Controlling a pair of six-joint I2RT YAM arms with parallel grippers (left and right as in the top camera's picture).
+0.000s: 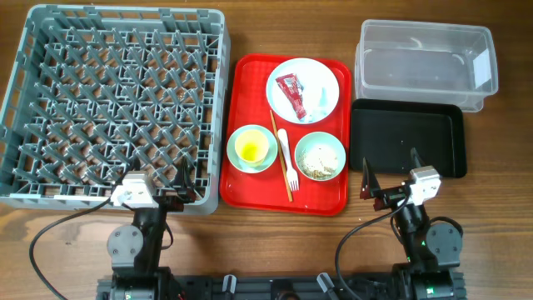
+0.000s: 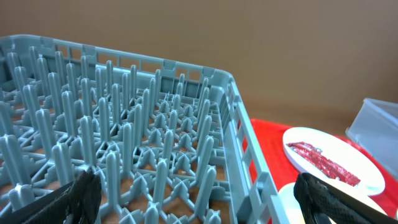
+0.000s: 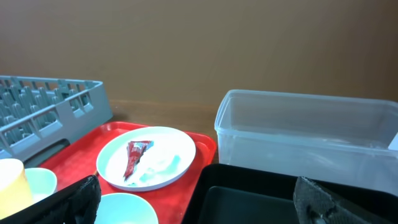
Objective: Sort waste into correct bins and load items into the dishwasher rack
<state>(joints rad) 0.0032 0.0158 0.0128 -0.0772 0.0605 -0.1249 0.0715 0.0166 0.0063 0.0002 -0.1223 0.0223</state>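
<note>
The grey dishwasher rack [image 1: 117,104] fills the left of the table and stands empty. On the red tray [image 1: 287,200] are a white plate [image 1: 321,87] with a red sachet wrapper [image 1: 292,96], a mint-blue bowl [image 1: 237,154] holding a yellow cup [image 1: 251,149], a second bowl [image 1: 321,156] with rice crumbs, a white fork [image 1: 287,158] and a wooden stick [image 1: 279,158]. The clear tub [image 1: 425,62] and black tray [image 1: 408,137] are on the right. My left gripper [image 1: 166,185] is open at the rack's near edge. My right gripper [image 1: 391,179] is open over the black tray's near edge. A napkin is not visible.
The red tray [image 3: 199,146] lies between the rack and the two bins. In the right wrist view the plate [image 3: 149,155] with the sachet [image 3: 134,155] sits ahead on the left, the clear tub [image 3: 311,134] ahead on the right.
</note>
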